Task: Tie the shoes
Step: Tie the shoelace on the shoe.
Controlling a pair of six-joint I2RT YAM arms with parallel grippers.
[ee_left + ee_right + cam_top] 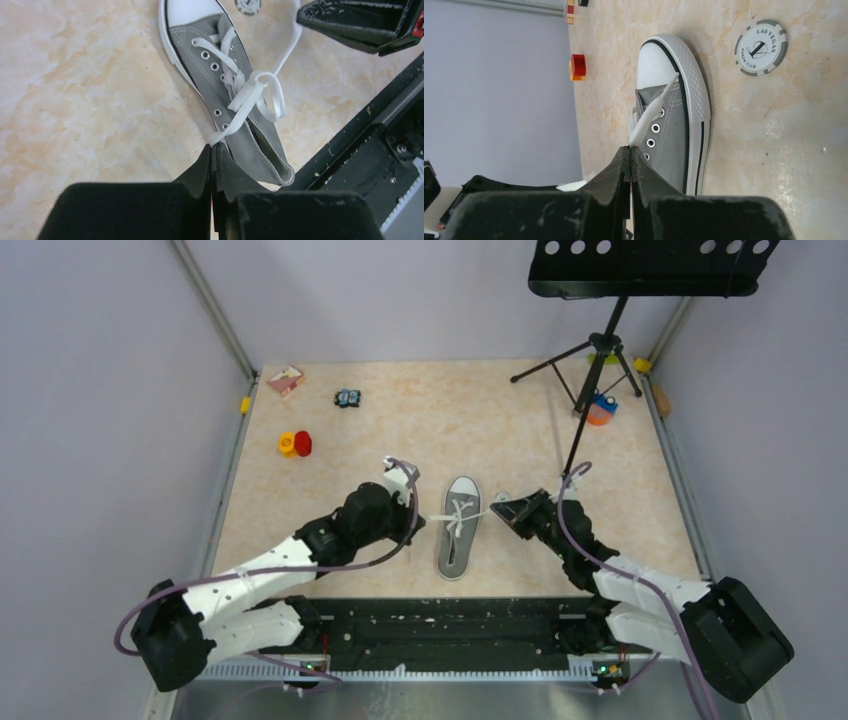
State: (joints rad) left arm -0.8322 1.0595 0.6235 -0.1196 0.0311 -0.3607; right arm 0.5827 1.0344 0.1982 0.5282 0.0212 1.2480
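Grey sneaker (pixel 460 528), centre frame, laces (pixel 240 106) pinched tight by left gripper (pixel 212 150) and right gripper (pixel 630 150). Ends should be pulled apart evenly.

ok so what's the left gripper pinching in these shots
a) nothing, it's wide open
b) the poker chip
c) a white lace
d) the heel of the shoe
c: in the left wrist view the left gripper is shut on a white lace, which runs from its tips up to the crossing over the grey shoe.
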